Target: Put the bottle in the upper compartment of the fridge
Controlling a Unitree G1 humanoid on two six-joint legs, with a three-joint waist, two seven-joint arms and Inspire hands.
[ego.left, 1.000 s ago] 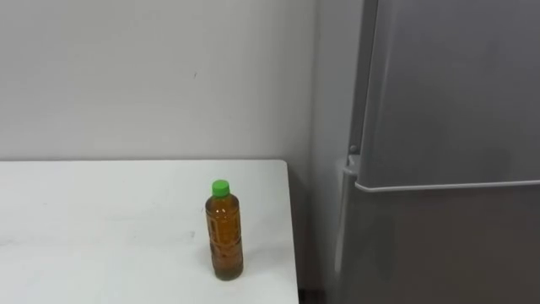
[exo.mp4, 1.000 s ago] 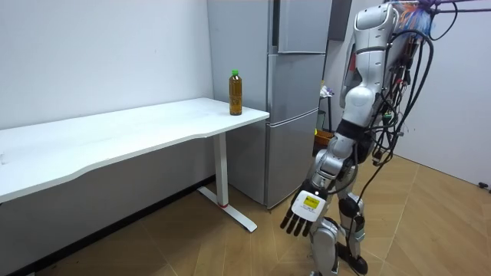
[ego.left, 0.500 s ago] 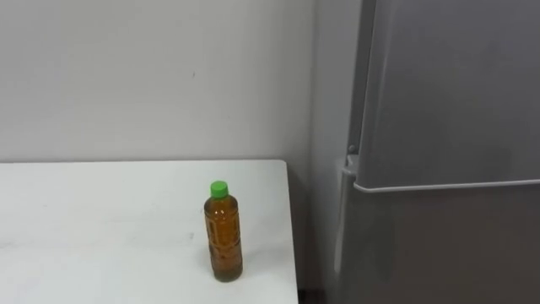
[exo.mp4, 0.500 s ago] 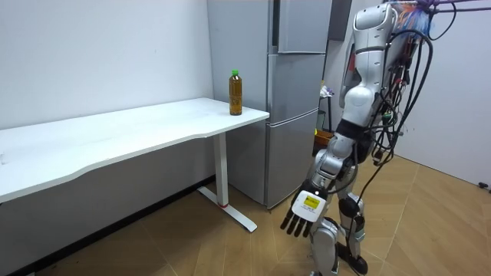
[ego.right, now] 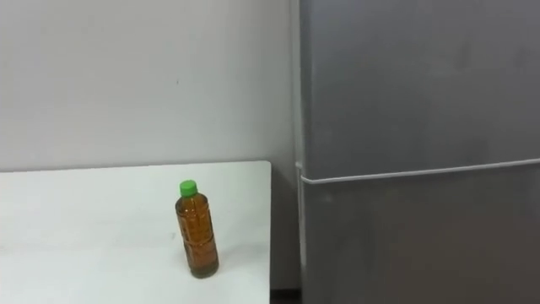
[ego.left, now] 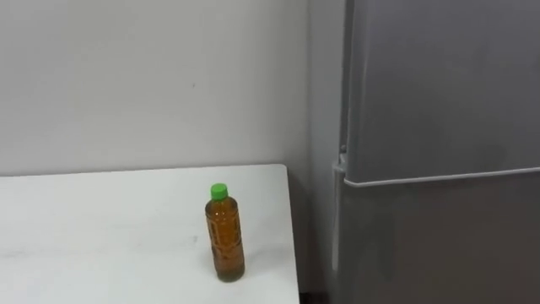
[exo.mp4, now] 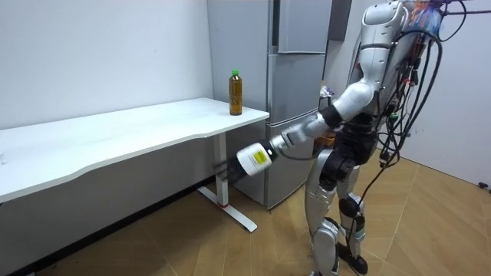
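A bottle (ego.left: 225, 236) of brown drink with a green cap stands upright on the white table (ego.left: 101, 219), near the table's right end. The grey fridge (ego.left: 447, 84) is right beside that end, its upper and lower doors both closed, with the seam between them at about the height of the bottle's cap. In the room view I stand in front of the fridge (exo.mp4: 295, 77), a step from the table (exo.mp4: 115, 134). My left hand (exo.mp4: 249, 161) is stretched forward below the table top, fingers extended, well short of the bottle (exo.mp4: 235, 93).
A bare white wall (ego.left: 152, 76) runs behind the table. The table's white leg (exo.mp4: 223, 172) stands just ahead of my left hand. Wooden floor (exo.mp4: 430, 222) spreads out around me.
My left arm has swung up from hanging at my side to reaching forward towards the table. The eye view has shifted slightly to the right and up. The bottle has not moved.
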